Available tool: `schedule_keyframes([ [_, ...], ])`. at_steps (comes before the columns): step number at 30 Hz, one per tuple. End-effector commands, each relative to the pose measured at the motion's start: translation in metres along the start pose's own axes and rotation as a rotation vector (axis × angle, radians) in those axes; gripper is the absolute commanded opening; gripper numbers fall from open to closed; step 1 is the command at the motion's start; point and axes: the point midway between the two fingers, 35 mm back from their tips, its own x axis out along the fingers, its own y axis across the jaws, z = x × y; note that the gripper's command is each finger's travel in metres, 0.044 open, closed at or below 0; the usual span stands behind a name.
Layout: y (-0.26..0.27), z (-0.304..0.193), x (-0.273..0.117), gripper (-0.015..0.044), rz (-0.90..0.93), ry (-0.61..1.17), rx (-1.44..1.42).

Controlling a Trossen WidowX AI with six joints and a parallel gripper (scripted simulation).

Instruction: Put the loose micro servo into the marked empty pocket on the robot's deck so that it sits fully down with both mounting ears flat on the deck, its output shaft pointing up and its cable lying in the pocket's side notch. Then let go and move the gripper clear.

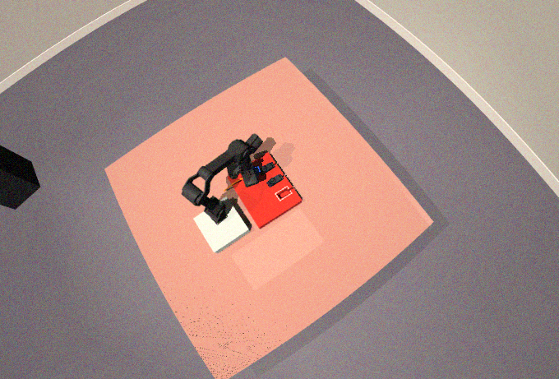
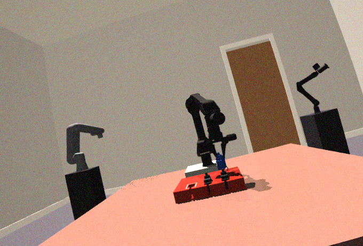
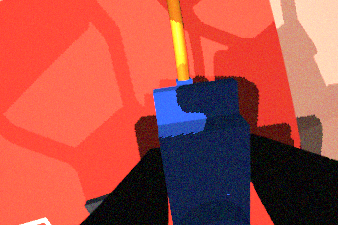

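Currently your gripper is closed down part way, its fingers clamped on the blue micro servo. You've got the servo up above the red deck, toward the end away from the marked pocket. Its shadow and the fingers' shadows fall on the red surface below.

In your wrist view a cable (orange, going yellow near the body) runs out from the servo's far end. You can't read the output shaft clearly there; that end is dark and cut off by the frame.

The pocket has a white outline and a side notch running to the deck edge, and you have nothing seated in it. Two black servos sit in the same row: the nearer one is next to the pocket, the farther one is close to your held servo as the top view shows it.

Your arm stands on the white base block, just beside the deck on the salmon table.
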Motion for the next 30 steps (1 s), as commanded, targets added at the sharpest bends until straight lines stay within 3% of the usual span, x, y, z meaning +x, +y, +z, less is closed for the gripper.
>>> schedule_keyframes([
  [1,0.002,-0.003,-0.001,0.0000,-0.006,0.002,0.128],
  [30,0.027,-0.015,-0.001,0.0000,-0.005,0.002,1.135],
])
